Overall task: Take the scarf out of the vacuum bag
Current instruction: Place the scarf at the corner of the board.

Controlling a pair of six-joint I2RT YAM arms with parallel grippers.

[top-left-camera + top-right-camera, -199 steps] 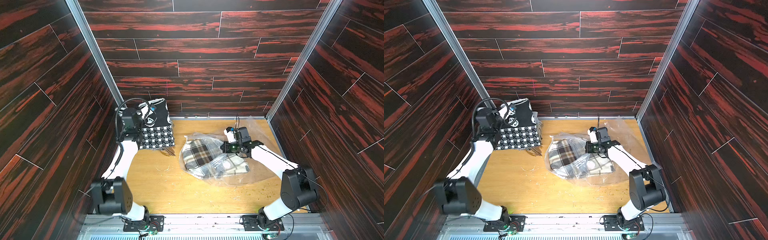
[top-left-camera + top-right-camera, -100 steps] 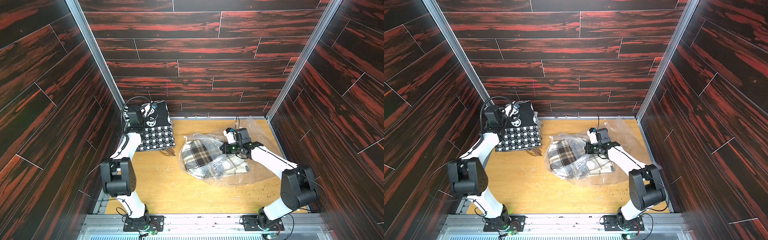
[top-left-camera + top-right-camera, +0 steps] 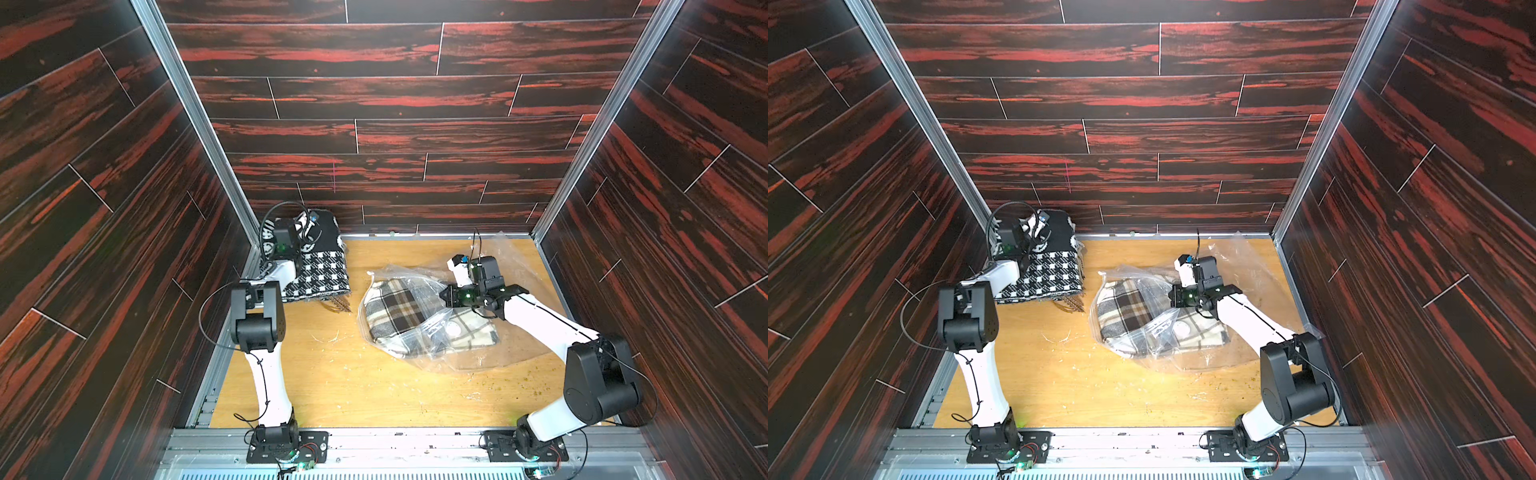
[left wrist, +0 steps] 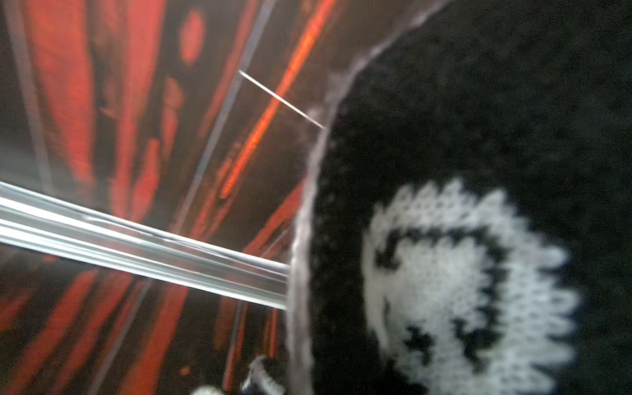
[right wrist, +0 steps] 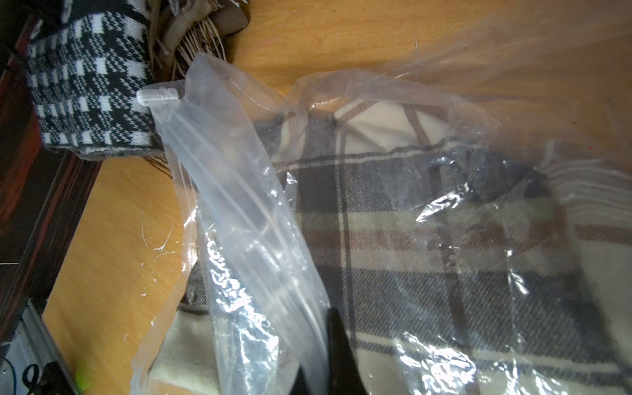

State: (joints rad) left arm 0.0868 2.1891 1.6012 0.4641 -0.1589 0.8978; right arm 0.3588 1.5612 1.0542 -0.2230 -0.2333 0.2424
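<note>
Top-down view of a dark wood-effect booth with two robot arms on an orange worktop point(image 3: 340, 382). Right of centre lies the vacuum bag point(image 3: 469, 353), clear and crinkled, with its round white valve disc point(image 3: 453, 329) facing up. Inside it is a folded plaid scarf point(image 3: 395, 311) in cream, grey and brown. It fills the bag's left half, and its left end sits at the mouth.

The right pincer point(image 3: 446, 296) reaches in from the right and is clenched on the bag's plastic by the zip edge. In the right wrist view the zip strip point(image 5: 239, 205) runs from the pincer's black fingertips point(image 5: 337, 342) to a white slider clip point(image 5: 157, 95) at its other end. The strip stands lifted off the scarf, so the mouth looks open, though how wide is hard to tell.

In the far left corner a black-and-white checked scarf point(image 3: 324, 274) lies outside the bag, part of it propped against the wall. The left pincer point(image 3: 306, 232) is there, closed and close against the dark knit. Whether it pinches the fabric cannot be told.

Progress, as a judgement: the bag is gripped and apparently unsealed, and one scarf is outside it, but the plaid scarf is not yet drawn out. What is left is that pull, with the bag held back.
</note>
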